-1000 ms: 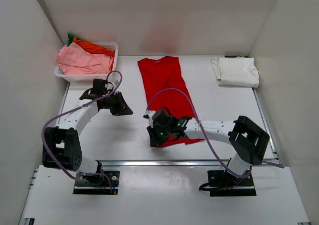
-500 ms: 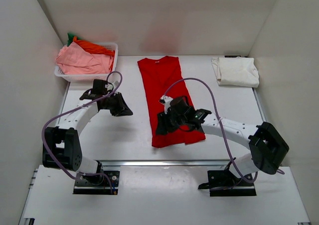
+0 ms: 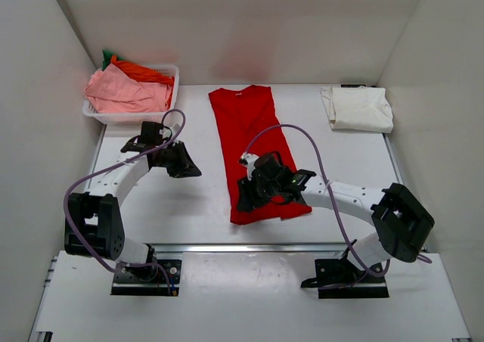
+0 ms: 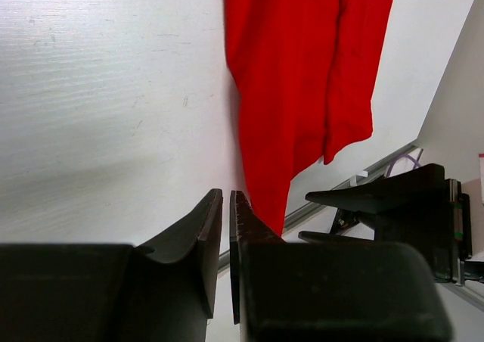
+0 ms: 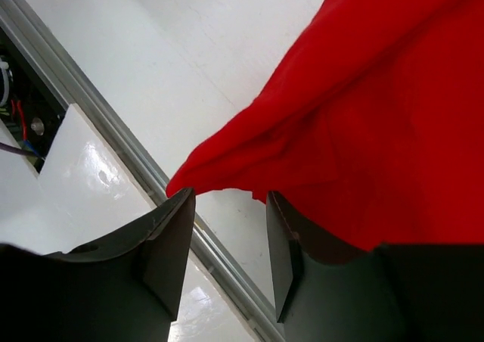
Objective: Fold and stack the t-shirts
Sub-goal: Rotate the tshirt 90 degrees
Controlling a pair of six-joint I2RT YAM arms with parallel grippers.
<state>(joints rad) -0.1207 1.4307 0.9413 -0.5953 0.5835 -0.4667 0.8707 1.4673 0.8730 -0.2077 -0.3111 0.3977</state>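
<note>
The right gripper [image 3: 248, 194] hangs over the near end of the red t-shirt [image 3: 246, 122], its jaws standing partly apart with nothing between them. In the right wrist view a loose corner of the red cloth lies just beyond its fingertips [image 5: 175, 206], near the counter's metal edge strip.

The shirt lies flat at the centre of the counter [image 3: 189, 206], folded lengthwise into a narrow strip, collar at 12 o'clock and hem at 6.

The left gripper [image 3: 189, 166] hovers at 9 o'clock from the shirt, over bare counter, its jaws drawn to a narrow slit and holding nothing.

Further out, a folded cream-white t-shirt [image 3: 359, 109] sits at 2 o'clock. At 10 o'clock a white lattice basket [image 3: 172, 81] holds a pink t-shirt [image 3: 125, 92], an orange t-shirt [image 3: 144, 71] and a green t-shirt [image 3: 108, 56], heaped unfolded.
</note>
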